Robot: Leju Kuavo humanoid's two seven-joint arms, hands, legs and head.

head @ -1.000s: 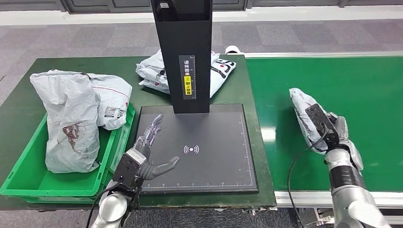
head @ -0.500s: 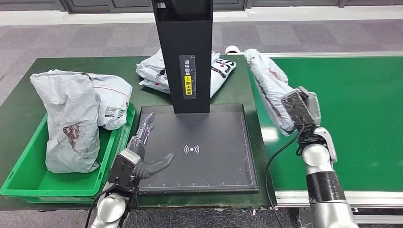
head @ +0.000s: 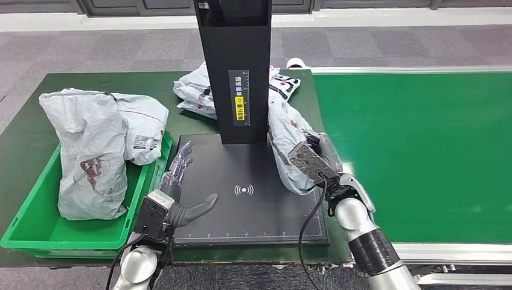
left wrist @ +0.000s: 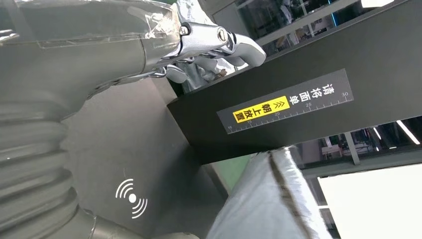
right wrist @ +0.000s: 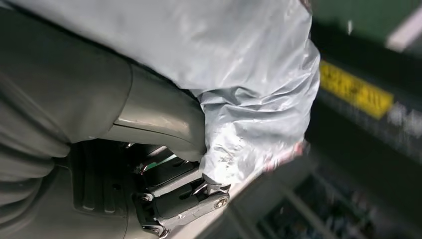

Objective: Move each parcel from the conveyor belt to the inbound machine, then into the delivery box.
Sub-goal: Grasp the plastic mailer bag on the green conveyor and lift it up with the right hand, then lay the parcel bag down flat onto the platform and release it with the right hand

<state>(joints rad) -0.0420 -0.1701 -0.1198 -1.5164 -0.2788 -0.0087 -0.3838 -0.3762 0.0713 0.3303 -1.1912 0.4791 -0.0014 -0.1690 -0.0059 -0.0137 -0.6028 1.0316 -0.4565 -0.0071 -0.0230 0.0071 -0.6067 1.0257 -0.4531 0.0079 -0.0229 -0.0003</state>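
Parcel (head: 288, 145) carried off the conveyor belt (head: 422, 145) and now over the right edge of the inbound machine (head: 253, 199) plate.

Right hand (head: 314, 163) grips a grey plastic mailer, fingers wrapped round its lower end; a second ago the hand and bag were out on the green belt, then mid-swing, and now the bag hangs beside the black scanner post (head: 235, 66), above the plate's right side. It looks not yet laid flat, so the scan step seems about to begin. Left hand (head: 181, 187) waits at the plate's left edge, fingers spread apart, holding nothing. Two filled bags (head: 96, 145) already sit in the green delivery box (head: 36, 223) at the table's left end; another mailer (head: 196, 87) lies behind the post.
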